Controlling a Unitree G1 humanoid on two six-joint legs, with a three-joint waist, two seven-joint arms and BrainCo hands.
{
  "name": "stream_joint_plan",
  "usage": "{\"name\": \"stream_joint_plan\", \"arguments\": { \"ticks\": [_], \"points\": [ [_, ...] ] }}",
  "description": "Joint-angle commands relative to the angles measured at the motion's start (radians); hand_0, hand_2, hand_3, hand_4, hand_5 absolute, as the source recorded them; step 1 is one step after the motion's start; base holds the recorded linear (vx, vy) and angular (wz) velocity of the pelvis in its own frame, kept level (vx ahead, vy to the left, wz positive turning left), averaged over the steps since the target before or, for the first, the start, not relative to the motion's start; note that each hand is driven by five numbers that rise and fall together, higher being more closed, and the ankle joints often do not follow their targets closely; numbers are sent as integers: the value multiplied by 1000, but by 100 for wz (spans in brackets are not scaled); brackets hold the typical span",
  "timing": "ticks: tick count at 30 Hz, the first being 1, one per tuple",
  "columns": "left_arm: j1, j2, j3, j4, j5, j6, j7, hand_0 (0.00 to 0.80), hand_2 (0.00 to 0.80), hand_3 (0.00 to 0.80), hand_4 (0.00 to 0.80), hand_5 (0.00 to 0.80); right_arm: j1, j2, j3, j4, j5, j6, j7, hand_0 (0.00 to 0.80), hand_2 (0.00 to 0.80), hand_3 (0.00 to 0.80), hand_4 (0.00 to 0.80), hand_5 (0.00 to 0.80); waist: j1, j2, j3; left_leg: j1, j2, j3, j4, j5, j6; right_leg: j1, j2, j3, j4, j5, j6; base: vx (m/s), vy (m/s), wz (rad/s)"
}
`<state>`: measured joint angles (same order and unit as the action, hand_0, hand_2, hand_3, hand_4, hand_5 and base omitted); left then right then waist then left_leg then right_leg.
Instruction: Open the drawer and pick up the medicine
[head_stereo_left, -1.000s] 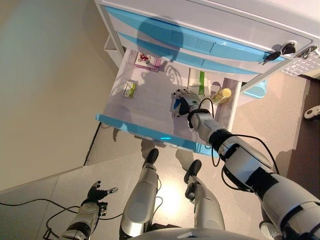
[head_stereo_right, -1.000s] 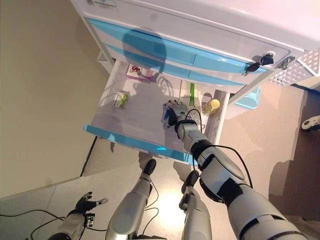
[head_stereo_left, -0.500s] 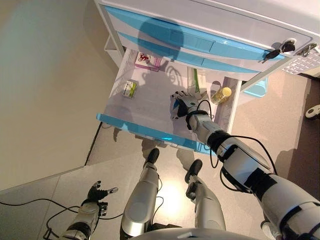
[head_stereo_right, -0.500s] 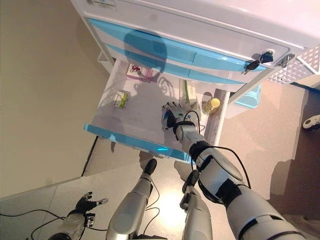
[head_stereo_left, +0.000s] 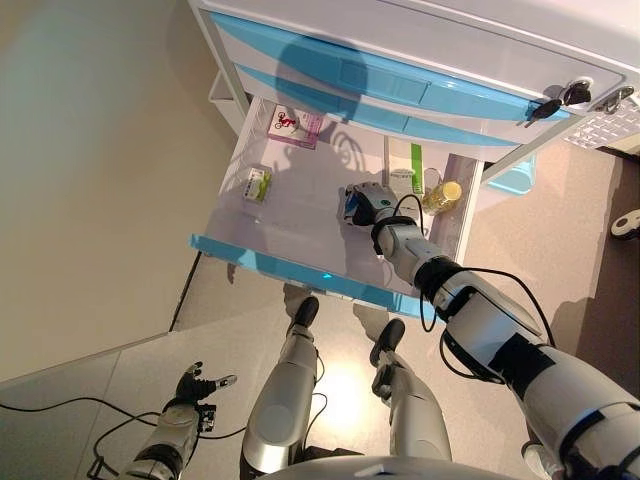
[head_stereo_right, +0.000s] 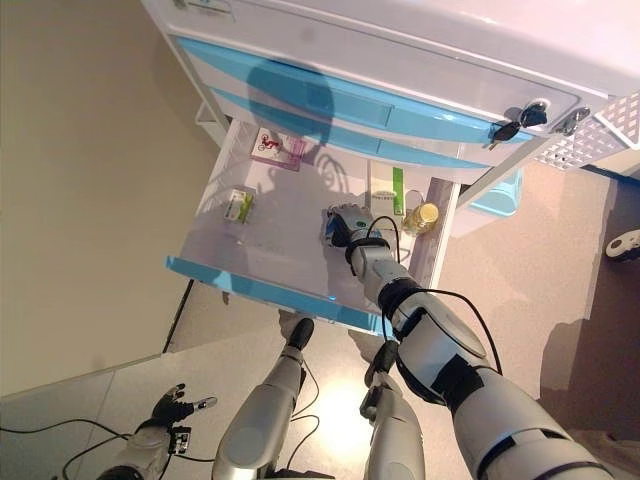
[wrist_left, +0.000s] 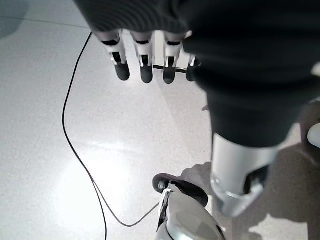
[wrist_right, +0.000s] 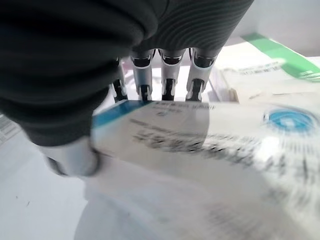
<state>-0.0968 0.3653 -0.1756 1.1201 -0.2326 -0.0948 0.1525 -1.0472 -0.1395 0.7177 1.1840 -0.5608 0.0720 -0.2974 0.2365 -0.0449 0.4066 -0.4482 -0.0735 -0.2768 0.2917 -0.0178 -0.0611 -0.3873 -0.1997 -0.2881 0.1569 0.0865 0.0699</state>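
The white cabinet's bottom drawer (head_stereo_left: 300, 272), with a light blue front, stands pulled out. My right hand (head_stereo_left: 372, 203) is inside it near its right side, fingers and thumb curled round a white medicine box with a blue end (head_stereo_left: 349, 208). The right wrist view shows the fingers (wrist_right: 169, 82) over the box (wrist_right: 200, 130) and the thumb under it. My left hand (head_stereo_left: 192, 385) hangs low by the floor, open and empty, its fingers (wrist_left: 145, 65) straight in the left wrist view.
Also in the drawer are a green-and-white box (head_stereo_left: 415, 160), a yellow-capped bottle (head_stereo_left: 445, 192), a small green box (head_stereo_left: 258, 182) and a pink-and-white box (head_stereo_left: 292, 123). Keys (head_stereo_left: 560, 100) hang in the cabinet's lock. A light blue bin (head_stereo_left: 515, 178) sits beside the cabinet.
My right hand's fingers have gone from spread to curled round the medicine box, and the hand has shifted slightly to the left. The left hand has not moved.
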Motion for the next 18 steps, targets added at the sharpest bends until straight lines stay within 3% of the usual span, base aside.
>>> {"name": "stream_joint_plan", "arguments": {
  "ticks": [1,18],
  "points": [
    [9,15,-5,31,-38,-3,13,0,0,0,0,0,30,8,-1,46,-27,-2,30,800,800,800,800,800,17,3,36,0,-65,0,-104,67,73,-1,-24,16,87,-37,61,0,0,0],
    [9,9,1,31,-42,-3,8,0,0,0,0,0,40,1,0,14,-20,-11,35,800,800,800,800,800,5,1,27,7,-62,10,-107,64,74,-2,-24,25,90,-34,64,0,0,0]
  ]
}}
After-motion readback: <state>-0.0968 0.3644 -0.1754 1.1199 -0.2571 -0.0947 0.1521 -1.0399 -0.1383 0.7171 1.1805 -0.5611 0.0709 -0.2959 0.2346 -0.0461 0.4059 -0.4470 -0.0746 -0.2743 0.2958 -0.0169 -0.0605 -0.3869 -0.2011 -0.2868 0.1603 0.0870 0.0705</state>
